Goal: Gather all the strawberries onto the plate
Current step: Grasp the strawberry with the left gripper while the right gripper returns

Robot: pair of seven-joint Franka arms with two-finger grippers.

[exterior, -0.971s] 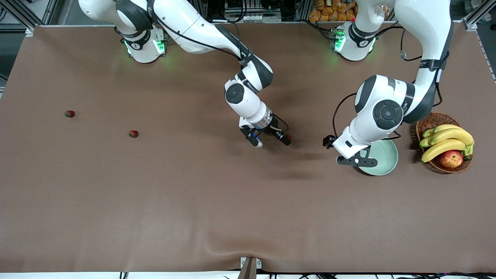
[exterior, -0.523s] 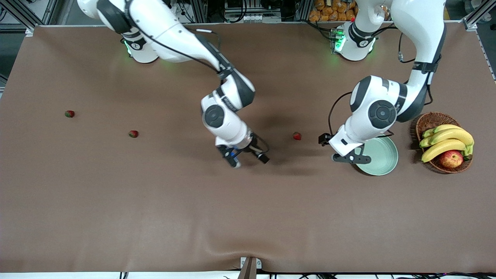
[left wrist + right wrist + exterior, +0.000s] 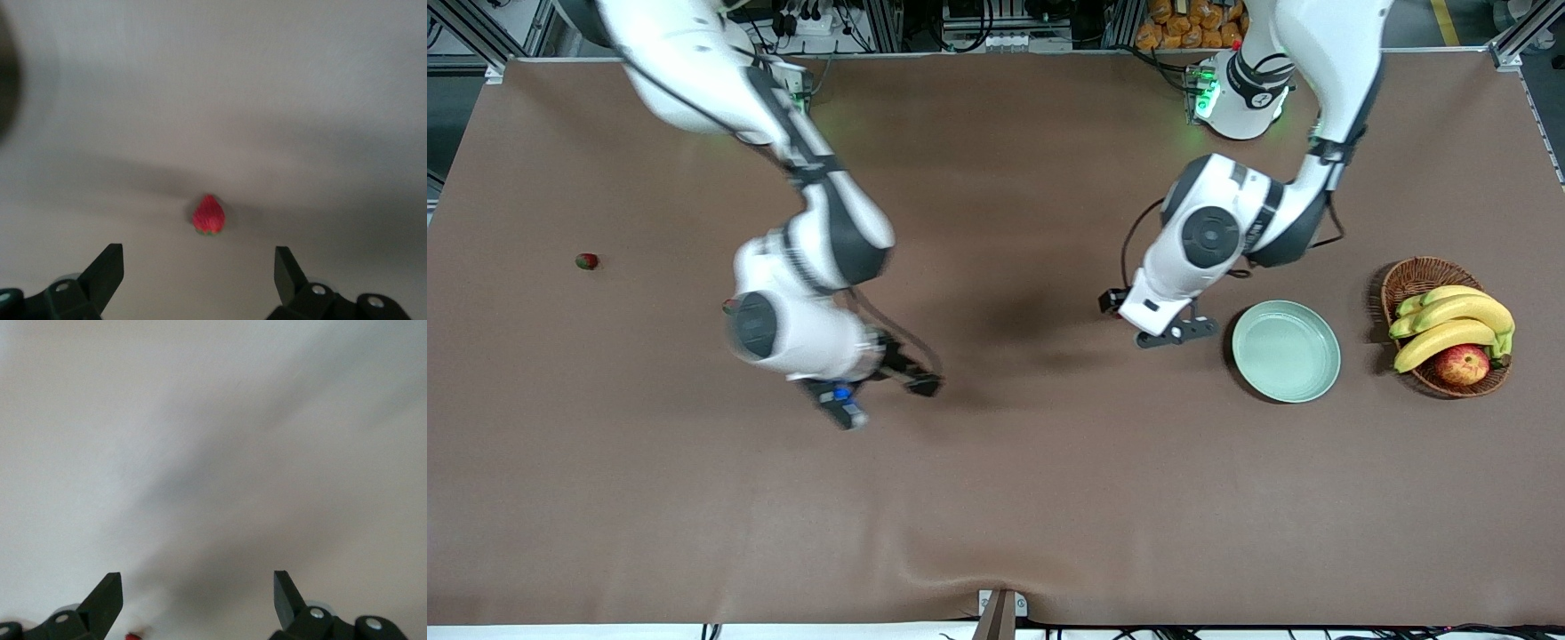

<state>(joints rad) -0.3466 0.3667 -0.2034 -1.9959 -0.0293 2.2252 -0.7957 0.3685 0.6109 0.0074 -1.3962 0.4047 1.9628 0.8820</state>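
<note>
One strawberry [image 3: 587,261] lies toward the right arm's end of the table. Another strawberry [image 3: 209,215] lies on the brown cloth just ahead of my open left gripper [image 3: 199,257]; in the front view the left hand covers it. My left gripper [image 3: 1178,332] hangs low beside the pale green plate [image 3: 1286,350], which holds nothing. My right gripper [image 3: 885,400] is open and holds nothing over bare cloth. A sliver of red strawberry [image 3: 135,635] shows by one finger at the edge of the right wrist view, where the right gripper [image 3: 198,583] also stands open.
A wicker basket [image 3: 1437,268] with bananas [image 3: 1449,322] and an apple [image 3: 1462,364] stands beside the plate, toward the left arm's end. The brown cloth has a raised wrinkle [image 3: 996,569] near the front edge.
My right gripper let a strawberry go onto the cloth, then swung away toward the right arm's end. My left gripper moved off the plate to over that strawberry.
</note>
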